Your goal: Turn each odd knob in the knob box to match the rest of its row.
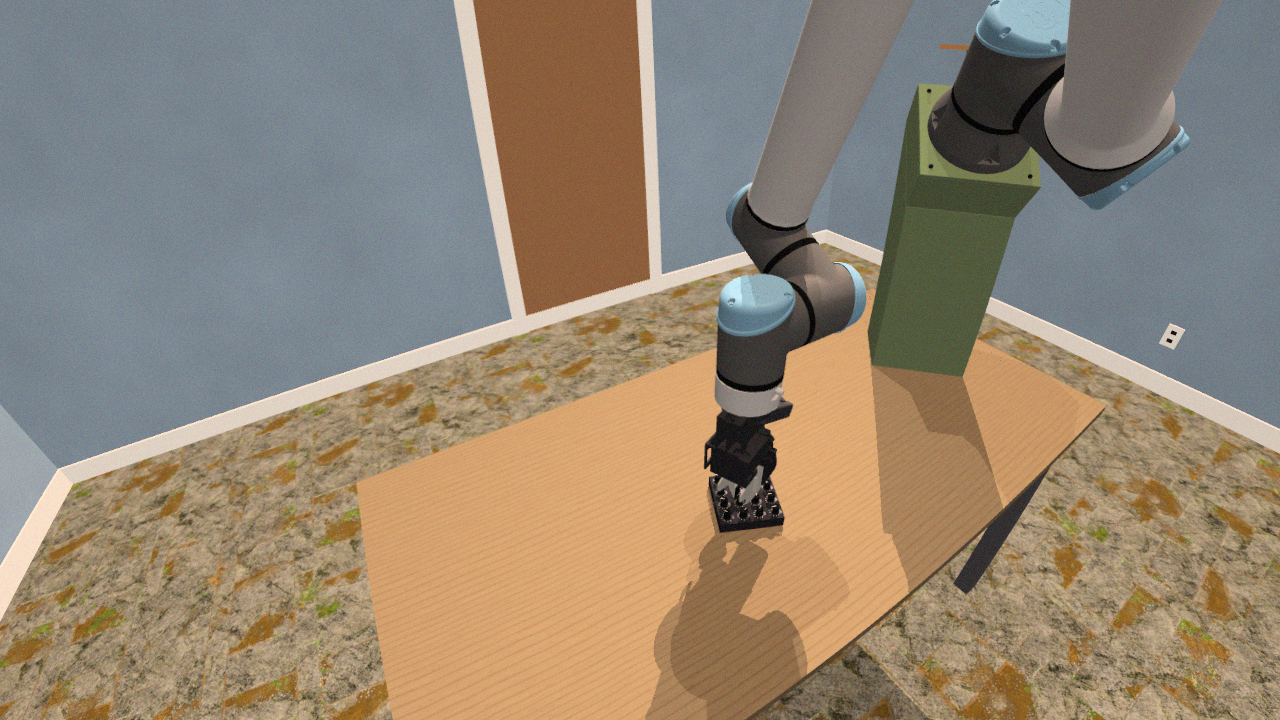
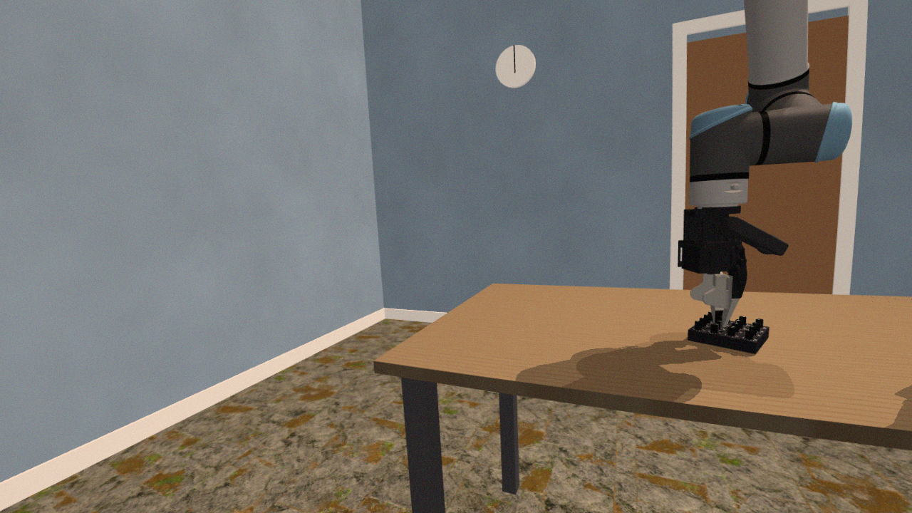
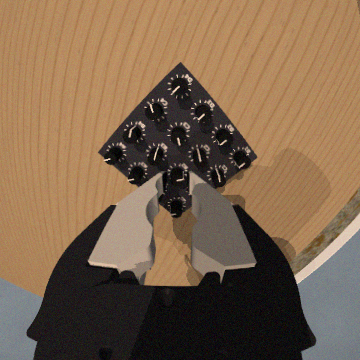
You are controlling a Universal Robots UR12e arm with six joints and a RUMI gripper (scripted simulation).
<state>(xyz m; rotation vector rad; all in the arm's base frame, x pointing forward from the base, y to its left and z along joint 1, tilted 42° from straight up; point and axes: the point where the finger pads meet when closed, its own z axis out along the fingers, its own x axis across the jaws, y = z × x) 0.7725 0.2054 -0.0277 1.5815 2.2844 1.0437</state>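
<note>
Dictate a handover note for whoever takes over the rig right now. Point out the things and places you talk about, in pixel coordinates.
Gripper (image 1: 742,495) (image 2: 720,323) (image 3: 177,173): fingers slightly apart, low at the knob box, nothing visibly gripped.
Knob box (image 1: 750,524) (image 2: 720,340) (image 3: 166,96): on the table (image 1: 537,537) (image 2: 573,318) (image 3: 65,75).
Done: in the wrist view, the four knobs along the upper-right edge look matched; finished turns can't be confirmed.
Left: check the other rows; labels are too blurred to read, and the fingers partly hide some knobs.

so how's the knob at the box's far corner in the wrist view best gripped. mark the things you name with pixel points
Pinch the black knob (image 3: 179,86) by opposite upright sides, likely coming straight down: it stands up from the knob box (image 1: 751,525) (image 2: 720,343) (image 3: 179,111), with neighbours beside it.
</note>
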